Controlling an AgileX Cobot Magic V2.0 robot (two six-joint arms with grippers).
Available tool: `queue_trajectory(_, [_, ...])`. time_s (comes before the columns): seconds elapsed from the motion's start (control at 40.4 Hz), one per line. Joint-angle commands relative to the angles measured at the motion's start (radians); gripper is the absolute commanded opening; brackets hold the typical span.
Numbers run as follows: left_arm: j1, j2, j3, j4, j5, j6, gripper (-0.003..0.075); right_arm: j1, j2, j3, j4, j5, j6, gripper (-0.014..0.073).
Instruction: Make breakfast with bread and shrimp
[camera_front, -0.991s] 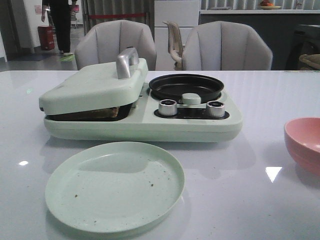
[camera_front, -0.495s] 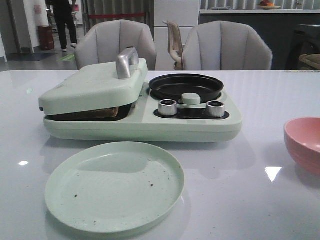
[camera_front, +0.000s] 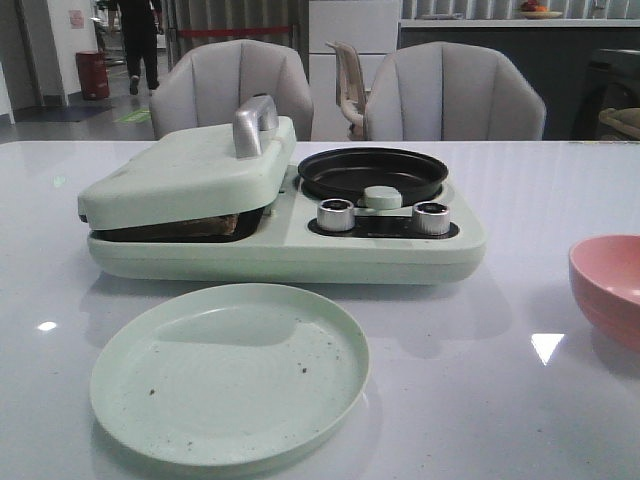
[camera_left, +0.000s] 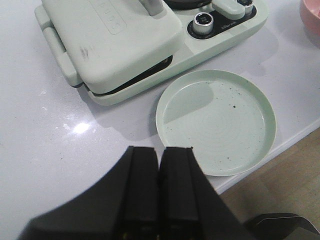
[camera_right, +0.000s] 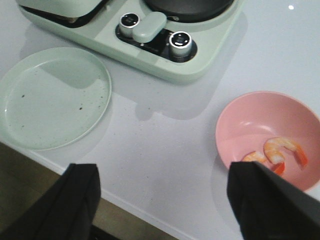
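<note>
Pale green breakfast maker (camera_front: 285, 215) on white bench (camera_front: 520, 400), bread (camera_front: 205, 226) under its nearly lowered lid, shrimp (camera_right: 285, 150) in pink bowl (camera_right: 250, 120) beside it, left pincer (camera_left: 159, 192) nearly closed, right pincer (camera_right: 162, 200) spread wide, green plate (camera_front: 228, 372) in front.

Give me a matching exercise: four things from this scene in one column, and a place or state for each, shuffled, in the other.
Things:
1. shrimp
2. bread
3. green plate
4. left claw

Places or states:
A. nearly closed
B. under the lowered lid of the breakfast maker
C. on the table in front of the appliance, only crumbs on it
D. in the pink bowl

Pairs: 1-D, 2-B, 3-C, 4-A
</note>
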Motion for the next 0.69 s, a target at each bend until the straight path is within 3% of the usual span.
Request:
queue_trajectory(0.0, [-0.008, -0.001, -0.029, -0.018, -0.071, -0.012, 0.0101, -0.075, 0.088, -0.108, -0.036, -0.013, 0.028, 0.0621])
queue_trajectory(0.372, [-0.008, -0.001, -0.029, -0.018, -0.072, -0.012, 0.0101, -0.417, 0.440, -0.290, -0.041, 0.107, 0.010, 0.0621])
queue_trajectory(0.669, [-0.008, -0.001, -0.029, -0.018, -0.072, -0.012, 0.0101, -0.457, 0.678, -0.293, -0.122, 0.001, 0.000, 0.0621])
